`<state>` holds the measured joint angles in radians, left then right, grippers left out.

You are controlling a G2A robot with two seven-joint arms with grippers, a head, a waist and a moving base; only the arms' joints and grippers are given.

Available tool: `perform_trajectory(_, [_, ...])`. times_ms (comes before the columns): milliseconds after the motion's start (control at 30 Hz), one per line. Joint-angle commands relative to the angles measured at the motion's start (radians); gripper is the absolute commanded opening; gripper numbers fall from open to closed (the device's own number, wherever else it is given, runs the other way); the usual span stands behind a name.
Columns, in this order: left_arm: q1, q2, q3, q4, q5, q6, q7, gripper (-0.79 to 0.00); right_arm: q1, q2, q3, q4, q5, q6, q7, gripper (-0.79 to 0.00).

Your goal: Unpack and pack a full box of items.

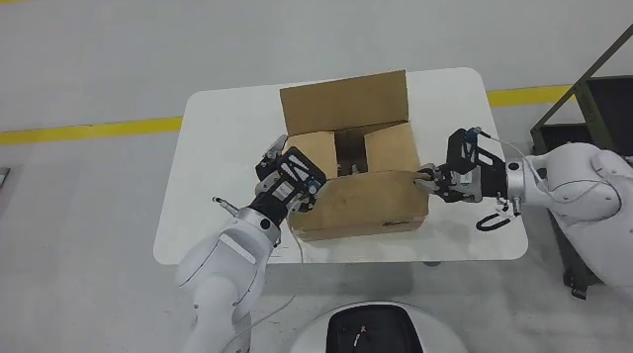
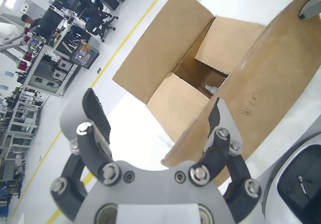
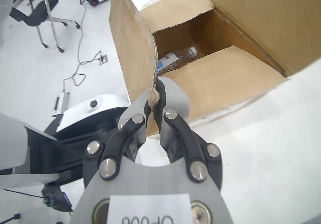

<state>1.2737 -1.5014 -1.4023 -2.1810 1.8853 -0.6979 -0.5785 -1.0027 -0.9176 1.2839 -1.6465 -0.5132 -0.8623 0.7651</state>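
A brown cardboard box [image 1: 381, 145] stands open on the white table [image 1: 218, 155]. Its far flap [image 1: 346, 101] is folded outwards and its two side flaps lie inwards. The long near flap [image 1: 366, 205] is raised, and my right gripper [image 3: 154, 94] is shut on its corner edge at the box's right end [image 1: 427, 177]. My left gripper [image 2: 155, 112] is open at the flap's left end [image 1: 290, 168]; one finger [image 2: 218, 114] is against the flap, the other [image 2: 96, 112] stands free. A clear bottle [image 3: 175, 59] with a white cap [image 2: 212, 88] lies in the box.
A dark green metal cart [image 1: 593, 106] stands just off the table's right edge. Bare table surface lies left of the box and along the front edge [image 1: 346, 254]. A yellow line [image 1: 89, 132] runs across the floor behind the table.
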Motion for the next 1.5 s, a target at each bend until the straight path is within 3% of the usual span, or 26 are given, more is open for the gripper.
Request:
perform_trajectory(0, [0.003, 0.002, -0.011, -0.021, -0.027, -0.005, -0.014, 0.000, -0.016, 0.000, 0.012, -0.033, -0.095, -0.020, -0.063, -0.785])
perform_trajectory(233, [-0.002, 0.009, -0.024, -0.054, -0.106, -0.001, -0.063, 0.000, -0.123, -0.004, 0.049, -0.150, -0.452, -0.041, -0.363, -0.785])
perform_trajectory(433, [-0.043, 0.012, 0.017, -0.002, -0.072, 0.049, -0.157, 0.000, -0.226, -0.001, 0.063, -0.207, -0.778, 0.004, -0.590, -0.785])
perform_trajectory(567, [-0.077, 0.012, 0.055, 0.044, -0.035, 0.090, -0.219, 0.000, -0.278, 0.003, 0.074, -0.226, -0.916, 0.037, -0.712, -0.785])
perform_trajectory(867, [-0.151, 0.011, 0.130, 0.122, 0.067, 0.149, -0.277, 0.000, -0.347, 0.011, 0.107, -0.258, -1.049, 0.079, -0.864, -0.785])
perform_trajectory(1133, [-0.187, 0.014, 0.168, 0.163, 0.086, 0.098, -0.322, 0.000, -0.362, 0.013, 0.117, -0.264, -1.049, 0.073, -0.910, -0.776])
perform_trajectory(1200, [-0.183, 0.015, 0.174, 0.161, 0.078, 0.075, -0.328, 0.000, -0.365, 0.013, 0.119, -0.265, -1.041, 0.075, -0.915, -0.477])
perform_trajectory(1300, [-0.173, 0.018, 0.174, 0.145, 0.050, 0.030, -0.338, 0.000, -0.367, 0.012, 0.128, -0.259, -1.006, 0.076, -0.927, -0.397])
perform_trajectory(1333, [-0.170, 0.019, 0.175, 0.138, 0.044, 0.012, -0.340, 0.000, -0.370, 0.012, 0.132, -0.252, -0.977, 0.072, -0.940, -0.277])
perform_trajectory(1367, [-0.166, 0.020, 0.175, 0.133, 0.033, -0.005, -0.340, 0.000, -0.368, 0.011, 0.140, -0.248, -0.947, 0.069, -0.953, -0.228])
perform_trajectory(1467, [-0.154, 0.025, 0.171, 0.112, 0.017, -0.047, -0.349, 0.000, -0.368, 0.011, 0.168, -0.228, -0.854, 0.052, -0.995, -0.212])
